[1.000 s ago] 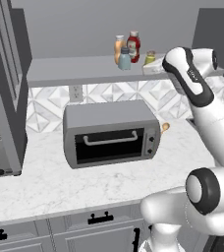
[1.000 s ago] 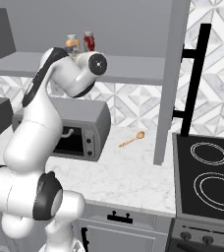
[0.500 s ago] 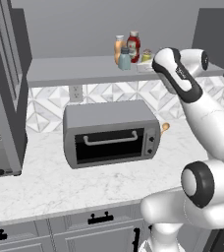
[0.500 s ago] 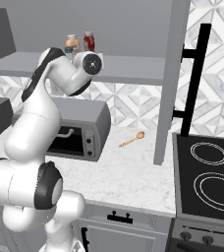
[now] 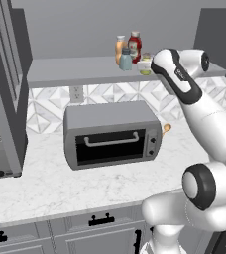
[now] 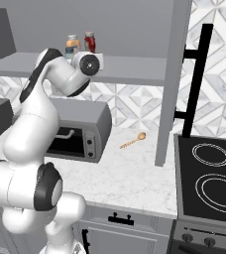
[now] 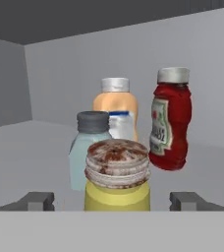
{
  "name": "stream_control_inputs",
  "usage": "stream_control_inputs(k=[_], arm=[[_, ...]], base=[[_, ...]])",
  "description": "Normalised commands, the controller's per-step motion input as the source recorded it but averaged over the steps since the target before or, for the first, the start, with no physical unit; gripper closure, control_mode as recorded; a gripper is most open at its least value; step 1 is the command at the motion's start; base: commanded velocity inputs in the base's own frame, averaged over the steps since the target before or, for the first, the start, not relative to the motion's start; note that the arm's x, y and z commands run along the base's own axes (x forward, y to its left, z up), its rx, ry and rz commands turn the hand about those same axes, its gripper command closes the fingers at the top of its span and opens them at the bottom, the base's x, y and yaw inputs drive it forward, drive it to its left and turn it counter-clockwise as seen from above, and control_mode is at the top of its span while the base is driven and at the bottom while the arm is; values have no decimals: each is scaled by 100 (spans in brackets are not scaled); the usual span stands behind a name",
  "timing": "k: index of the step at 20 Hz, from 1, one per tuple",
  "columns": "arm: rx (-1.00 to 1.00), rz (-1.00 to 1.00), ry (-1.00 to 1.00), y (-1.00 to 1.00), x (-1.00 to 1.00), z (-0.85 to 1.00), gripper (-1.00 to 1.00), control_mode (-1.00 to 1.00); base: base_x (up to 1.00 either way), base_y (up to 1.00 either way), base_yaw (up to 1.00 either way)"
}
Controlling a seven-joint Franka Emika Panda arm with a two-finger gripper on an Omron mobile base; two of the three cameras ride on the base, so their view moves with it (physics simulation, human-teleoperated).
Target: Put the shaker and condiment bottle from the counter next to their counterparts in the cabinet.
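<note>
The gripper [image 7: 112,201] has its jaws spread, standing clear on either side of the yellow shaker [image 7: 117,176]. The shaker stands on the cabinet shelf [image 5: 75,72] near its front edge, just in front of the teal shaker [image 7: 86,150], orange bottle [image 7: 116,110] and red bottle [image 7: 170,123].

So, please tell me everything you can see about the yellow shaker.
The shaker is a short yellow cylinder with a wide ribbed grey cap, speckled brown on top. It stands upright on the grey shelf, just in front of the teal-grey shaker, with the orange bottle behind and the red bottle to one side. The tool's fingers stand open on both sides, apart from it.
</note>
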Motion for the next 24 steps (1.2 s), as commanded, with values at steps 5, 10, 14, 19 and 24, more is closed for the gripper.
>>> stream_control_inputs(k=[5, 10, 14, 19, 24], arm=[[6, -1, -5, 0, -50, 41, -100, -100], [8, -1, 0, -4, -93, 18, -100, -100], [8, 0, 0, -12, -100, 0, -100, -100], [6, 0, 1, -20, -100, 2, -100, -100], [7, 0, 0, -34, -100, 28, -100, -100]], base=[[0, 0, 0], [0, 0, 0], [0, 0, 0], [0, 0, 0], [0, 0, 0]])
